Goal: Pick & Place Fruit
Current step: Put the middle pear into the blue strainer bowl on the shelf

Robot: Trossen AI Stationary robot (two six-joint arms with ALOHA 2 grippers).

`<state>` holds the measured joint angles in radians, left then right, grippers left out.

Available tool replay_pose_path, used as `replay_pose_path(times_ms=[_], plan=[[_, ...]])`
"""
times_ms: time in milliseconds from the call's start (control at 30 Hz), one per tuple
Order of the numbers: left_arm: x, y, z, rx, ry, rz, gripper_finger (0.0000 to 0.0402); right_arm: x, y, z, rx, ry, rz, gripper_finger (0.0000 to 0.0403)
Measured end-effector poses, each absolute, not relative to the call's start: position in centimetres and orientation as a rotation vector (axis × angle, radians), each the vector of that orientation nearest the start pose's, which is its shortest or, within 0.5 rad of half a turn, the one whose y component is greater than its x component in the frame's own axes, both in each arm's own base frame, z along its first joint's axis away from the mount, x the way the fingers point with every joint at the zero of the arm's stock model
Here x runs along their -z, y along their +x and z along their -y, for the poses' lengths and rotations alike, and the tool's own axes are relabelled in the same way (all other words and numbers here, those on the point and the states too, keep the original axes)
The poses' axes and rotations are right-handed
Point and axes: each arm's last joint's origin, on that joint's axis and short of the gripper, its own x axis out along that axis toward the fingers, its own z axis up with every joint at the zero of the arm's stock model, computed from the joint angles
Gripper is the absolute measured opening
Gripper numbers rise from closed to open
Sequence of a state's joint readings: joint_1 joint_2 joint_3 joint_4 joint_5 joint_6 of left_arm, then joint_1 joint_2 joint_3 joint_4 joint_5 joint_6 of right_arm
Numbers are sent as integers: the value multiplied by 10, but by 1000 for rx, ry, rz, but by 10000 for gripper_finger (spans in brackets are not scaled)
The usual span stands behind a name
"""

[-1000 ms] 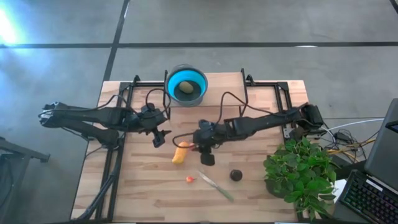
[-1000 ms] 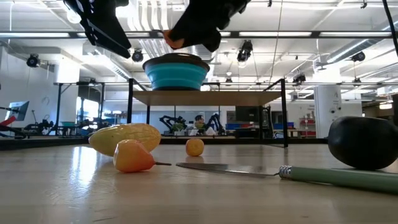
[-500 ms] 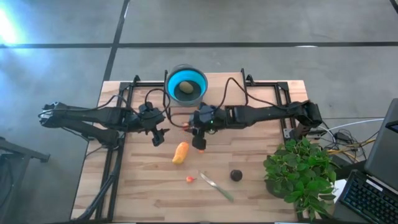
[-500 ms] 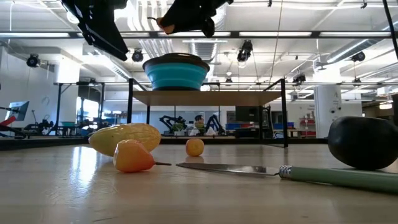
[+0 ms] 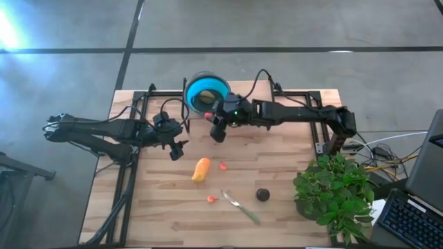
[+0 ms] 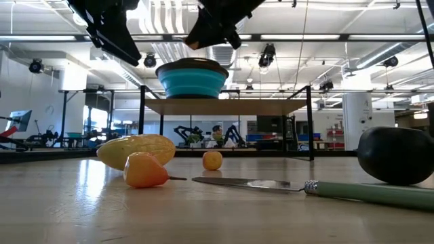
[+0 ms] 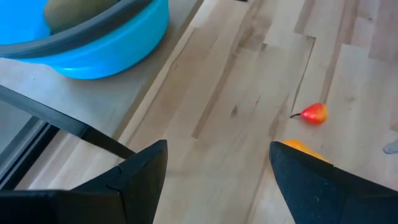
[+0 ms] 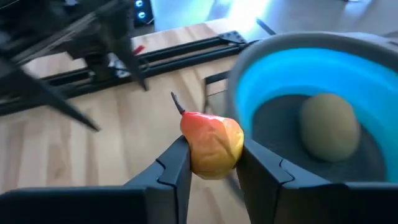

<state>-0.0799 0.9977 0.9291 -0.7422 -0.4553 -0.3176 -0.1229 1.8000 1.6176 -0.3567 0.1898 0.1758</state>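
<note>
**Inspector:** Step in hand?

**Assistant:** Carry to the bowl. The right gripper is clamped on a small red-orange fruit, stem showing, held in the air beside the rim of the blue bowl at the far edge of the table. An olive-green oval fruit already lies inside the bowl.

**Inspector:** The other arm?

**Assistant:** The left gripper waits over bare wood left of the bowl, jaws spread wide, holding nothing.

**Inspector:** Fruit outstanding?

**Assistant:** On the table: the elongated orange-yellow fruit, a tiny red piece just beside it, another tiny red piece near the green-handled knife, and the dark round fruit further right.

**Inspector:** Next move?

**Assistant:** In my judgement, a short advance until the fruit is over the blue interior, then release. The rim stands close to the fingers, so clearance matters.

**Inspector:** Differences between views?

**Assistant:** Only the right wrist view shows the grip and the stem plainly; from above the held fruit is a mere speck. The low view shows the knife's blade lying flat and the table fruit at rest, but nothing inside the bowl.
</note>
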Motion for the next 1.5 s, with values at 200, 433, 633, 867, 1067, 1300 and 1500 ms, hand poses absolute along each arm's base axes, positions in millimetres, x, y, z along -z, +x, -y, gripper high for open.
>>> replay_pose_path(times_ms=[200, 433, 633, 867, 1067, 1300, 1500], plan=[[-300, 190, 2, -474, -83, -719, 286, -326, 406, 81, 429, 168, -504, 106], [-300, 191, 2, -478, -94, -716, 286, -326, 401, 104, 492, 194, -494, 101], [-300, 191, 2, -488, -119, -709, 286, -314, 407, 122, 550, 286, -461, 105], [-300, 191, 2, -490, -125, -708, 287, -305, 411, 123, 556, 304, -482, 102], [-300, 191, 2, -491, -127, -707, 286, -304, 411, 124, 561, 317, -481, 111], [-300, 191, 2, -491, -128, -707, 286, -304, 411, 124, 560, 315, -482, 111], [-300, 191, 2, -492, -130, -707, 286, -304, 411, 124, 560, 312, -483, 144]])
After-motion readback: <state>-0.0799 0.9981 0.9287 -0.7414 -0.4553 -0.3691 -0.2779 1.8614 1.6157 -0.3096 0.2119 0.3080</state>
